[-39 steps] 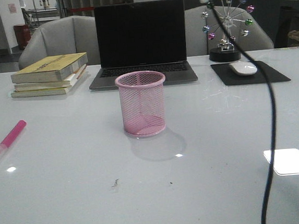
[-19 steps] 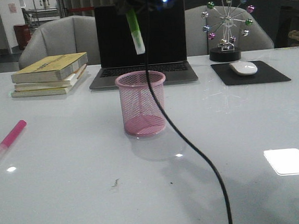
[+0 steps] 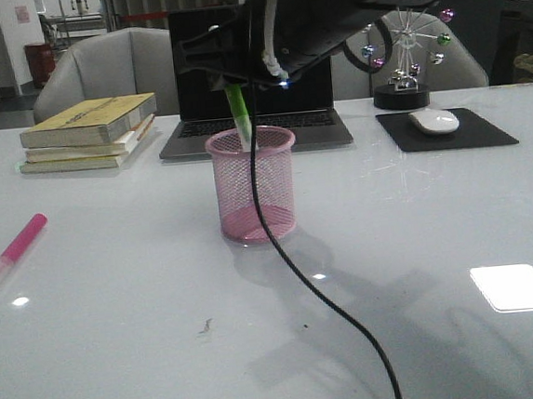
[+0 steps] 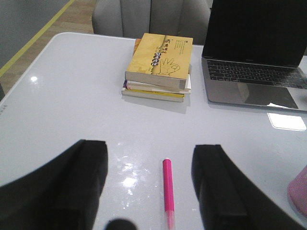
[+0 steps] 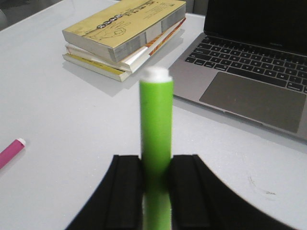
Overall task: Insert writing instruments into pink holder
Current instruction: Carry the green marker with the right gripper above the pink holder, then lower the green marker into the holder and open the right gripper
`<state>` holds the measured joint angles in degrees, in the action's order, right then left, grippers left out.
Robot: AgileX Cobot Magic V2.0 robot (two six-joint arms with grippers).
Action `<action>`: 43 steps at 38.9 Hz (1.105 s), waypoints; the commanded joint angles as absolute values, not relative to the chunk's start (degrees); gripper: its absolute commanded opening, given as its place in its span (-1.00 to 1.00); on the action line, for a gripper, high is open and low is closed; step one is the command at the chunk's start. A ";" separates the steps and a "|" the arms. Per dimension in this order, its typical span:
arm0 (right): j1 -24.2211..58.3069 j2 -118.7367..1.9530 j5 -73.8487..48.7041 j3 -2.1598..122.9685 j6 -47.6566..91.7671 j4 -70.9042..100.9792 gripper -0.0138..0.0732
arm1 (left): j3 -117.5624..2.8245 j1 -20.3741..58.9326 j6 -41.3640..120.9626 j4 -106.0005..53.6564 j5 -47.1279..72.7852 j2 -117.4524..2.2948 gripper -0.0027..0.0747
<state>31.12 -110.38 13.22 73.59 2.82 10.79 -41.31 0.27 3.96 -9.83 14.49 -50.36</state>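
The pink holder (image 3: pixel 254 186), a round mesh cup, stands upright at mid-table in front of the laptop. My right gripper (image 3: pixel 231 83) hangs just above it, shut on the green marker (image 3: pixel 238 118), which points down with its lower end at the holder's rim. In the right wrist view the fingers (image 5: pixel 127 187) clamp the green marker (image 5: pixel 156 120) on both sides. The pink marker (image 3: pixel 17 247) lies flat at the table's left. My left gripper (image 4: pixel 149 163) hovers open above the pink marker (image 4: pixel 167 191), which lies well beyond and below its fingers (image 4: pixel 86 177). The holder's edge (image 4: pixel 300 196) shows nearby.
A stack of yellow books (image 3: pixel 92 131) sits back left, an open laptop (image 3: pixel 253 79) behind the holder. A white mouse (image 3: pixel 434 121) on a black pad and a wheel ornament (image 3: pixel 403 47) are back right. A black cable (image 3: pixel 302 280) dangles across the holder's front.
The right arm has come in over the holder and dropped, bringing the green marker from well above the rim down to it. The pink marker has not moved.
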 commanded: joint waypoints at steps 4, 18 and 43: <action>31.18 -108.00 18.36 75.16 3.23 10.63 -0.59 | -43.55 0.20 3.71 -10.52 9.81 -49.93 0.25; 31.12 -107.43 15.76 75.16 3.48 10.56 0.18 | -43.55 0.20 3.71 -10.52 9.81 -49.93 0.25; 12.35 -82.02 -12.49 73.12 6.70 2.58 0.18 | -43.55 0.20 3.71 -10.52 9.47 -49.93 0.25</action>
